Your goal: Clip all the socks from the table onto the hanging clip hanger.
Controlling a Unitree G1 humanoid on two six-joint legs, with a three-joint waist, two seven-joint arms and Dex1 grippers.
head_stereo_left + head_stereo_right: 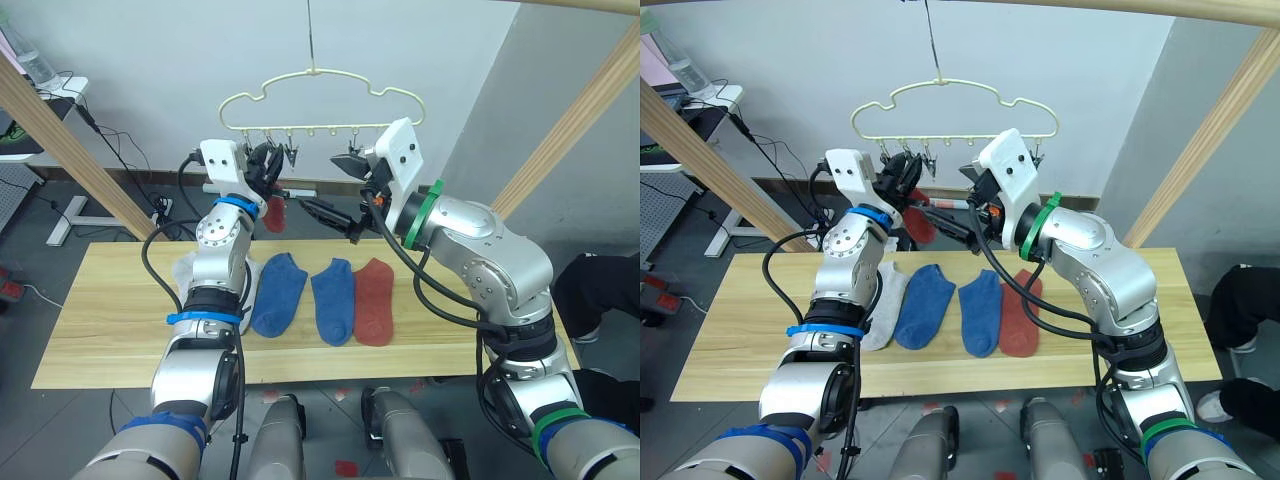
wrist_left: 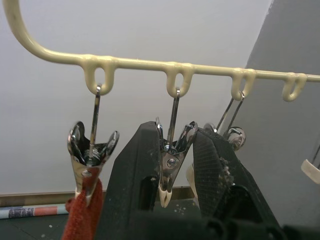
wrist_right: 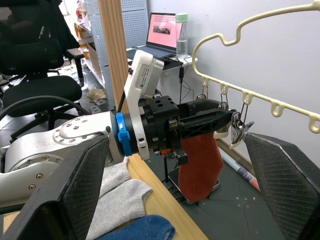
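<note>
The left gripper [image 2: 172,175] is raised to the clip hanger [image 1: 318,98] and pinches the handles of a silver clip [image 2: 171,165], the second clip in from the hanger's left end, between its two black fingers. Just beside it, the end clip [image 2: 90,155] grips a rust-red sock [image 3: 201,165], which hangs above the table's far edge. The right gripper [image 1: 345,195] hovers near the middle of the hanger row, its fingers spread wide with nothing between them. On the table [image 1: 100,310], five socks lie side by side in a row near the middle: two light grey socks [image 1: 883,305] at the left, two blue socks [image 1: 278,293] [image 1: 334,300], and a second rust-red sock [image 1: 374,301] at the right.
</note>
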